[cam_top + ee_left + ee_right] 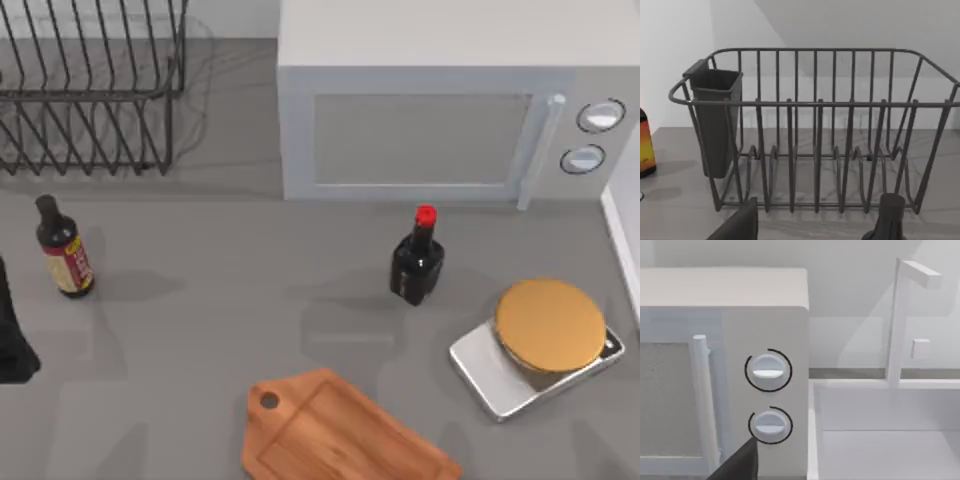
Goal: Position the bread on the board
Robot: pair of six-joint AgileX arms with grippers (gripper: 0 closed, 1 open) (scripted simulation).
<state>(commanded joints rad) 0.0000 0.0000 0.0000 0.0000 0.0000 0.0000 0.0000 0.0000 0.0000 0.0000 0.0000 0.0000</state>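
The reddish-brown wooden board (345,435) lies flat at the front middle of the table, its handle with the round hole toward the left, and nothing rests on it. The bread is out of view. My left arm (12,340) is parked at the table's left edge. In the left wrist view my left gripper (812,225) is open and empty, facing the wire rack. A dark part of my right gripper (742,462) shows in the right wrist view, facing the microwave's knobs.
A white microwave (430,130) stands at the back, a wire dish rack (85,90) at the back left. A dark bottle with a red cap (417,258) stands mid-table, a sauce bottle (62,250) at the left. A silver scale with a golden round top (545,340) sits at the right.
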